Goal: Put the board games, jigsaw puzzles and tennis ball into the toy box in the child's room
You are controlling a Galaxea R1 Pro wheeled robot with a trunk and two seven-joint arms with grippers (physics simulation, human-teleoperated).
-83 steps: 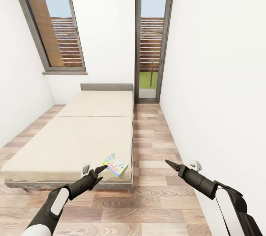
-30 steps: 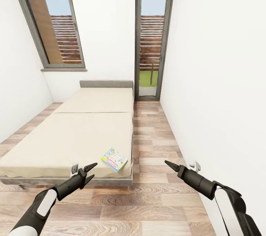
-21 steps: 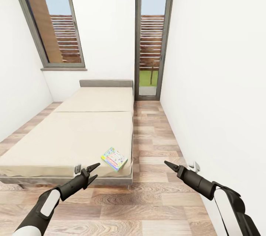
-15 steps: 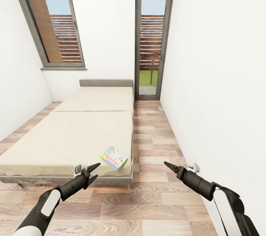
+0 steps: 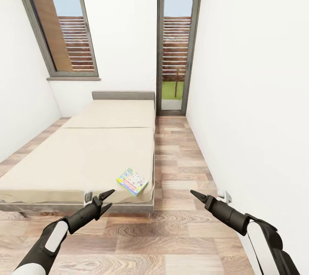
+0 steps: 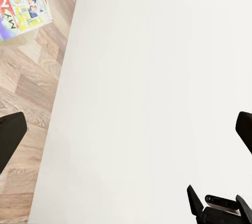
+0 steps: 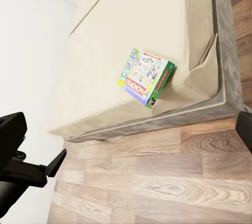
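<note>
A flat rectangular board game box with a bright printed cover [image 5: 132, 181] lies at the near corner of the low beige-mattressed bed [image 5: 81, 159]. Left claw [image 5: 106, 199], fingers apart, hangs just short of it; right claw [image 5: 194, 194] also apart, empty. Judged step: fetching this game; next, reach forward and grip its edge.

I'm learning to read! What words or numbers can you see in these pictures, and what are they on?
"MONOPOLY", it seems: white letters on the red band of the flat green-edged board game box at the beige bed's near corner; blurry, so not certain.
The smaller print and cartoon pictures on that box's cover are too small to read.
Beside the red band it seems to say "MY"; no other words or numbers show.
</note>
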